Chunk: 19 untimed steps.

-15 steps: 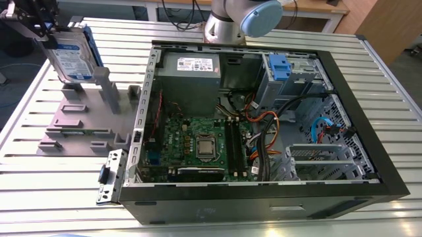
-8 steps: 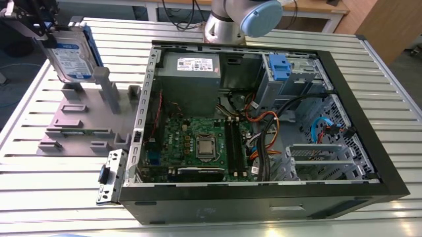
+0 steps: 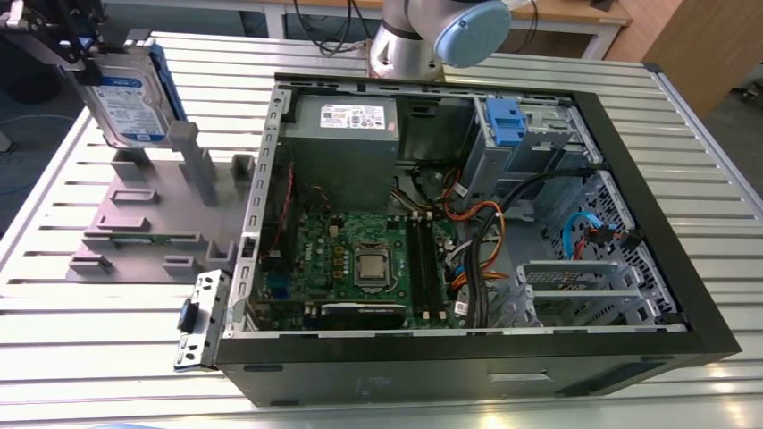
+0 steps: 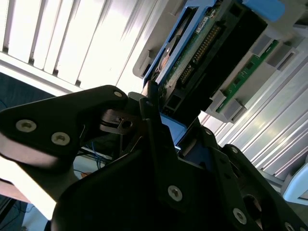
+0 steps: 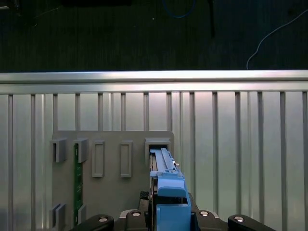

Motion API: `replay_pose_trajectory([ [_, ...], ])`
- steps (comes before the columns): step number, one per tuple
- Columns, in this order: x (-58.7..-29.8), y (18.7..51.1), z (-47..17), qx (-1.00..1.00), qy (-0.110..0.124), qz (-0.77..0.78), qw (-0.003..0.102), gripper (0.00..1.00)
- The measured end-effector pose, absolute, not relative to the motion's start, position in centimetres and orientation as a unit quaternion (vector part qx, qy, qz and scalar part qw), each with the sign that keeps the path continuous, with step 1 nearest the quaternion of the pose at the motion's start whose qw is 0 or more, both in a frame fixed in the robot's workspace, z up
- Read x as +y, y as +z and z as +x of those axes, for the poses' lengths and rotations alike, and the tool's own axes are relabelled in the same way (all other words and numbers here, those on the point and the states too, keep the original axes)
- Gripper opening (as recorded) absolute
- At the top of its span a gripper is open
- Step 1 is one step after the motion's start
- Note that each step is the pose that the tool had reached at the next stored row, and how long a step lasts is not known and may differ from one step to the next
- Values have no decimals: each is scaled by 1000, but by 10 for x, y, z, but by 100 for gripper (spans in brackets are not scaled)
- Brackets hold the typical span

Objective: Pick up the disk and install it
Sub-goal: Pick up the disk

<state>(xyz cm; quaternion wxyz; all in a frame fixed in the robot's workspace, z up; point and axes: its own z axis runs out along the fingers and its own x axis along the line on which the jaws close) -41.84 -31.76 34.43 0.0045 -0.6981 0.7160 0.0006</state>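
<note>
The disk (image 3: 128, 100), a silver drive with a white-and-blue label in a blue bracket, hangs upright at the exterior view's far left, over the grey stand (image 3: 143, 214). My gripper (image 3: 70, 40) is shut on its top edge. In the first wrist view the disk (image 5: 166, 185) appears edge-on between my gripper (image 5: 168, 222) halves, just above an empty slot (image 5: 158, 144) of the stand; whether it still touches the slot I cannot tell. The second wrist view has the disk's circuit-board underside (image 4: 192, 62) running out from the gripper (image 4: 168, 130).
An open computer case (image 3: 667, 223) lies on the slatted metal table (image 3: 71, 313), with motherboard (image 3: 357, 259), cables and a blue drive bay (image 3: 507, 121) near its far side. The arm's base (image 3: 412, 40) stands behind the case. A green memory stick (image 5: 76, 178) sits in the stand.
</note>
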Motion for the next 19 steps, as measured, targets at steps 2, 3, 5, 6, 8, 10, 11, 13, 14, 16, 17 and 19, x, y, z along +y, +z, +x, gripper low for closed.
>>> replay_pose_trajectory([
  [2,-318,345,-418,716,1,-698,5,37],
  [3,-318,345,-418,716,1,-698,5,37],
  [5,-318,346,-418,716,1,-698,5,37],
  [6,-318,346,-418,716,1,-698,5,37],
  [8,-318,347,-418,716,1,-698,5,37],
  [10,-318,347,-418,716,1,-698,5,37],
  [11,-318,347,-418,716,1,-698,5,37],
  [13,-318,348,-418,716,1,-698,5,37],
  [14,-318,348,-418,716,1,-698,5,37],
  [16,-318,348,-418,716,1,-698,5,37],
  [17,-318,349,-418,716,1,-698,5,37],
  [19,-318,349,-418,716,1,-698,5,37],
])
